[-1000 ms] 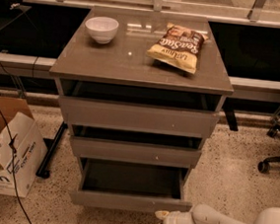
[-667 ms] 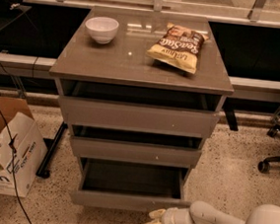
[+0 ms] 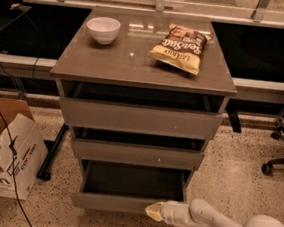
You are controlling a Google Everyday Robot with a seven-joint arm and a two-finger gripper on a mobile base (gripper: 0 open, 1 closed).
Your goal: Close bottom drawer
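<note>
The bottom drawer (image 3: 118, 202) is the lowest and narrowest of three grey-brown drawers. It stands pulled out, its dark box open to view above a plain flat front. My gripper (image 3: 153, 211) comes in from the lower right on a white arm. Its cream tip is at the right part of the drawer's front, touching it or very close. The two drawers above, the wide one (image 3: 139, 119) and the middle one (image 3: 137, 154), are also partly out.
On the cabinet top (image 3: 86, 65) stand a white bowl (image 3: 103, 29) and a chip bag (image 3: 181, 47). A cardboard box (image 3: 2, 152) with cables sits on the floor at left. An office chair base (image 3: 278, 161) is at right.
My gripper has moved toward the bottom drawer's front. The drawer has not visibly moved.
</note>
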